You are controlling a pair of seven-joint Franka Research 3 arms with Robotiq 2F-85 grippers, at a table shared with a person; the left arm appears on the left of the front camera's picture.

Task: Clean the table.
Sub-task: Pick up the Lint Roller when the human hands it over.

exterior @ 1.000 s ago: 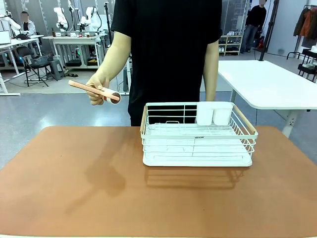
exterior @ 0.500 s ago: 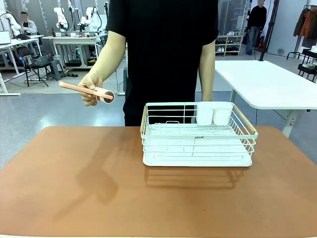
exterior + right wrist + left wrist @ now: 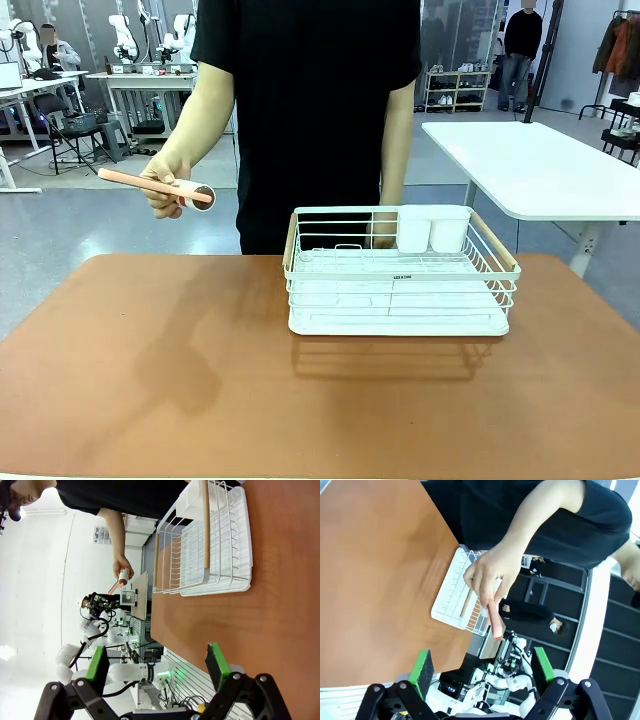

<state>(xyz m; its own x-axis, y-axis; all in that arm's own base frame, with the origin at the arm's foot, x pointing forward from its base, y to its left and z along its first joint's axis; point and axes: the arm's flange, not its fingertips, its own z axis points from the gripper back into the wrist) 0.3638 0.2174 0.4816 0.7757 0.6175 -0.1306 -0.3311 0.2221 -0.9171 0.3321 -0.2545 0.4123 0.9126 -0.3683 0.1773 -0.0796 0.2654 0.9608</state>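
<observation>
Nearest, on the robot's side of the white wire rack [image 3: 400,300]: left gripper [image 3: 482,666] and right gripper [image 3: 156,664], two, fingers spread wide, nothing held. Under the rack: one table [image 3: 150,380], otherwise bare; inside the rack's far edge, two white cups [image 3: 412,230]. Beyond the rack's left end: one hand [image 3: 168,196] holding one pink-handled roller [image 3: 125,178] aloft, clear of the top; cleaning judged not yet begun.

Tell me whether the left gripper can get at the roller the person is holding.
Probably yes: the left gripper is open, and the roller sits in the person's hand in open air, nothing between them.
</observation>
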